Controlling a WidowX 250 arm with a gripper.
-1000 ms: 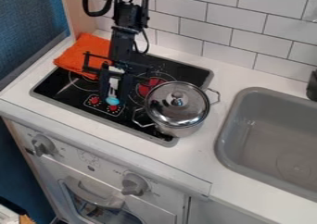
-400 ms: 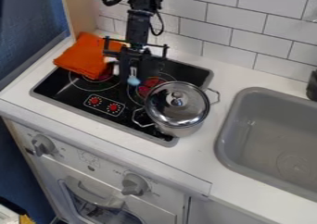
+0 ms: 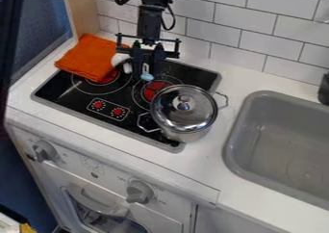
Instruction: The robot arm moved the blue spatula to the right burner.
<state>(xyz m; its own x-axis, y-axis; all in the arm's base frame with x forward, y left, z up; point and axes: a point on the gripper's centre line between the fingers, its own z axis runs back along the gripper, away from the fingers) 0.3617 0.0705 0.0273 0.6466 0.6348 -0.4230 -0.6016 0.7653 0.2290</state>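
The gripper (image 3: 146, 67) hangs over the back of the stove, above the rear edge of the right burner (image 3: 155, 90). It is shut on the blue spatula (image 3: 147, 76), whose pale shaft runs up between the two fingers and whose light blue end points down toward the camera. The gripper hides the upper part of the spatula. Whether the blue end touches the stovetop, I cannot tell.
A lidded metal pot (image 3: 183, 110) stands at the stove's right side, close to the right burner. An orange cloth (image 3: 91, 57) covers the back left corner. A white object (image 3: 120, 59) is left of the gripper. The grey sink (image 3: 283, 145) is farther right.
From the front middle of the stove, the gripper has moved back and to the right, carrying the spatula with it. The white object beside the cloth has come into view. Pot and cloth look unmoved.
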